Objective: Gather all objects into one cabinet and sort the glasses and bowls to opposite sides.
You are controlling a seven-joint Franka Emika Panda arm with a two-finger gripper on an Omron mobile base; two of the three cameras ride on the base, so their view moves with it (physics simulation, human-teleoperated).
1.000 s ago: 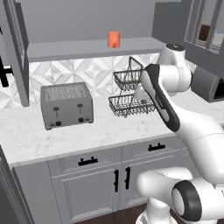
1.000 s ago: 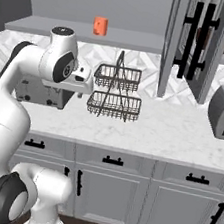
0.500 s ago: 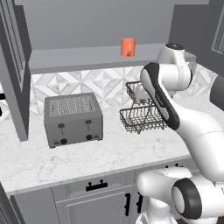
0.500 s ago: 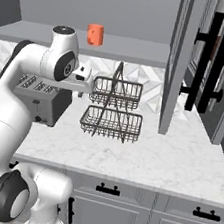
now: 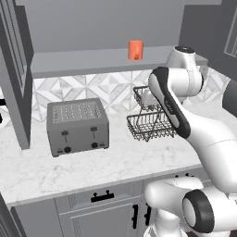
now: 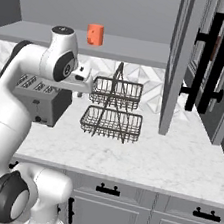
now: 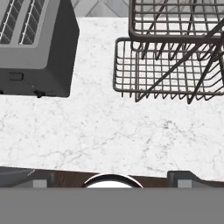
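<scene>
The jaws stand fully released and grasp nothing; in the hand view their tips are barely distinguishable at the bottom edge, so their exact position is hard to read there. The hand looks down on the white marble tabletop (image 7: pixel 109 131), with the grey toaster (image 7: pixel 35 43) to one side and the two-tier wire rack (image 7: pixel 175 57) to the other, the two well apart. In the right base view the gripper (image 6: pixel 86 81) hangs above the tabletop (image 6: pixel 178 158), between the toaster (image 6: pixel 40 96) and the wire rack (image 6: pixel 113 109), near the rack's upper basket. In the left base view the wire rack (image 5: pixel 150 122) stands to the right of the toaster (image 5: pixel 77 126), partly behind the white arm (image 5: pixel 185 115). The small orange-red vessel (image 5: pixel 135 49) stands upright on the grey cabinet shelf (image 5: pixel 83 62), above and behind the rack; in the right base view the same vessel (image 6: pixel 95 34) sits on the shelf (image 6: pixel 133 46) just to the right of the arm's upper joint. A dark grey cabinet door (image 6: pixel 213 67) with black handles stands open at the right.
</scene>
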